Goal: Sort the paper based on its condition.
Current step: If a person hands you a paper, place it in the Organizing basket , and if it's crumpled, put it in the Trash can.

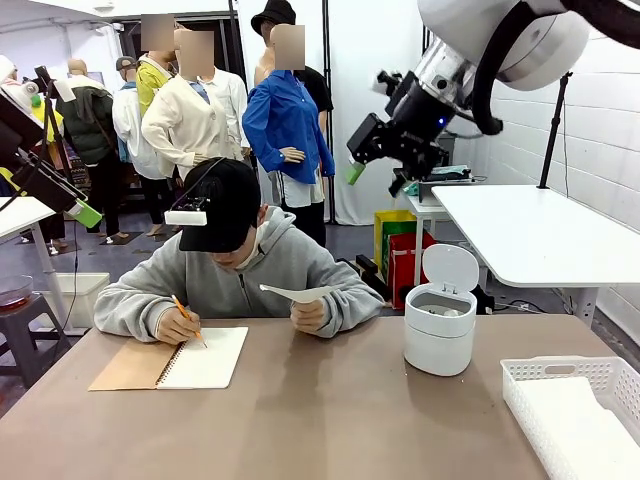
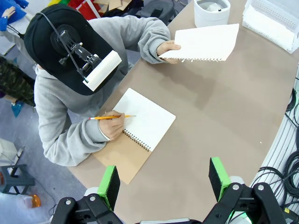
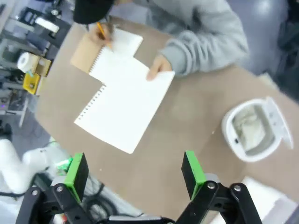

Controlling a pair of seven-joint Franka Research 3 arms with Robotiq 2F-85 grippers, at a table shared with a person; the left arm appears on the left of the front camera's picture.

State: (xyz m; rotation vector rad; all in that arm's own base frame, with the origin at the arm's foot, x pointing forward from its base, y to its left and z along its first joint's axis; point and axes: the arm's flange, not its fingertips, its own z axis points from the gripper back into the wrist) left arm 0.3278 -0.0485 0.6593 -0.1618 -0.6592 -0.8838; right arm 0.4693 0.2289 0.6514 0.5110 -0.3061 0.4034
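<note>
White lattice basket (image 1: 575,405) sits nearest; both tools (image 2: 163,179) (image 3: 133,172) hover spread and empty, while the person's held-up paper (image 2: 205,43) could bend or slip in a grasp

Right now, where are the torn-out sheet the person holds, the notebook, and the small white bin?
torn-out sheet (image 2: 205,42): left wrist view, middle of the sheet.
notebook (image 2: 147,119): left wrist view, blank open page.
small white bin (image 1: 440,335): front view, front wall of the bin body.
</note>
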